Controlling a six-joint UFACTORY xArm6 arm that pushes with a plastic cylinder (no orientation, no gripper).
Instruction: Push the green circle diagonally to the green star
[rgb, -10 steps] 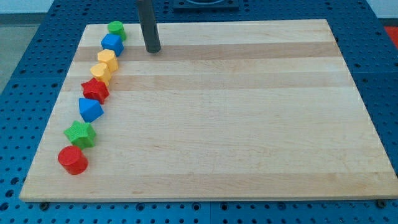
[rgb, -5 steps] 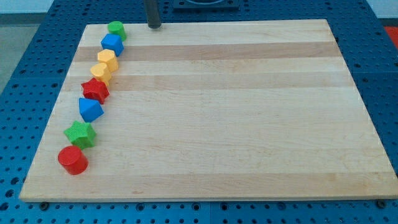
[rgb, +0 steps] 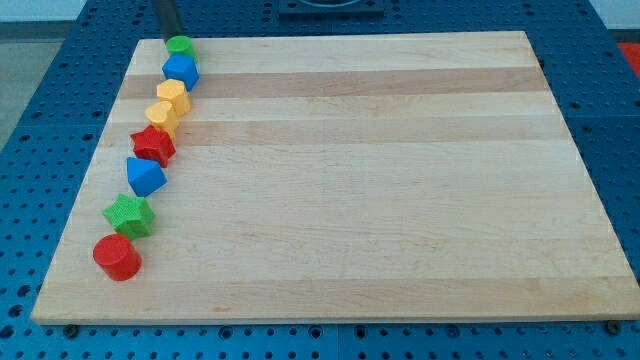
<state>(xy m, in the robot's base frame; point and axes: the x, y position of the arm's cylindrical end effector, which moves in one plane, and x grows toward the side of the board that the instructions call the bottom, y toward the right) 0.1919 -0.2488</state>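
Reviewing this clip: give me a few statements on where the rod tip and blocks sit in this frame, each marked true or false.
1. My tip is at the view's top, just above-left of the green circle. True.
2. The green star lies next to the green circle. False: several blocks lie between them; the star is near the red cylinder.
3. All blocks line the board's left side. True.
4. The red star sits at the line's bottom end. False: the red cylinder does.

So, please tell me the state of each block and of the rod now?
my tip: at the view's top, just behind green circle
green star: flat, near red cylinder
blue cube: against green circle
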